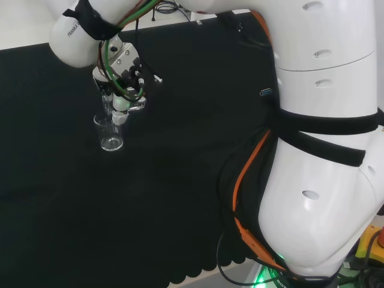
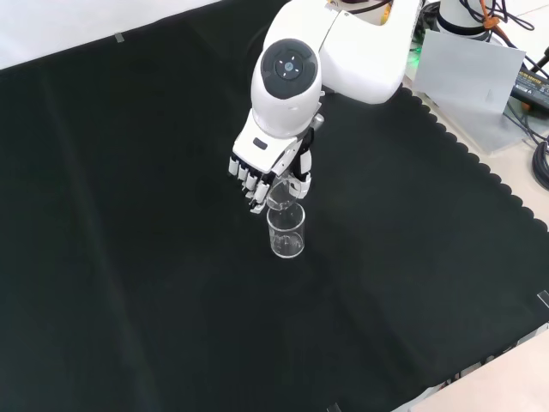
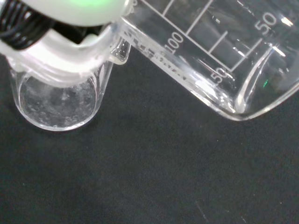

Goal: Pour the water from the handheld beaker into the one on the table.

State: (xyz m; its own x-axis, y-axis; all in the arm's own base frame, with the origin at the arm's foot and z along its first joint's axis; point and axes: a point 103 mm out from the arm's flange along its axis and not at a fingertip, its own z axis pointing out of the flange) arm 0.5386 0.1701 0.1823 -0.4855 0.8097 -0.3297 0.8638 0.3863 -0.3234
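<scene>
A clear beaker (image 2: 286,233) stands upright on the black cloth; in the head view this table beaker (image 1: 111,134) sits just below the hand (image 1: 122,84). The hand (image 2: 260,168) hangs right over it, fingers curled round a second clear beaker (image 2: 281,197) that is tipped steeply. In the wrist view the handheld beaker (image 3: 210,51) lies almost on its side, printed scale showing, its spout at the rim of the table beaker (image 3: 58,105). Bubbly water lies in the table beaker's bottom. No water is plain in the handheld one. A blurred white part of the hand (image 3: 56,56) overlaps the table beaker's rim.
The arm's big white links (image 1: 324,138) stand at the head view's right, with orange and black cables. In the front view a white link with a round grey cap (image 2: 289,69) stands above the hand. The cloth's scalloped edge (image 2: 480,163) runs at the right.
</scene>
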